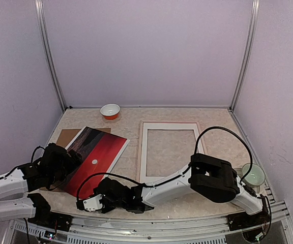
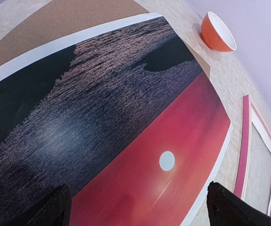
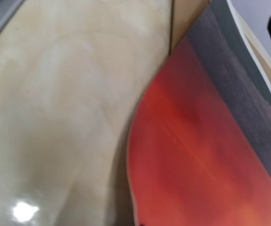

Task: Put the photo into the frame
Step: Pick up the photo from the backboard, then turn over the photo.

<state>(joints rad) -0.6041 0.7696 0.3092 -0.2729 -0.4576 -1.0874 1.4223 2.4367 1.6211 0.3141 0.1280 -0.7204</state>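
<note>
The photo (image 1: 98, 152) lies on the left of the table, red sky and white sun toward me, partly over a brown backing board (image 1: 67, 136). My left gripper (image 1: 73, 161) hovers open above its left side; in the left wrist view the photo (image 2: 126, 141) fills the space between the spread fingertips (image 2: 225, 207). My right gripper (image 1: 87, 202) reaches across to the print's near corner and is shut on it. In the right wrist view the photo (image 3: 211, 155) curls up from the table; the fingers are out of sight there. The pink frame (image 1: 139, 152) lies to the right.
A white mat (image 1: 145, 152) sits inside the frame. An orange bowl (image 1: 110, 111) stands at the back of the table, a pale green bowl (image 1: 253, 174) at the right edge. The right arm stretches low across the table's front.
</note>
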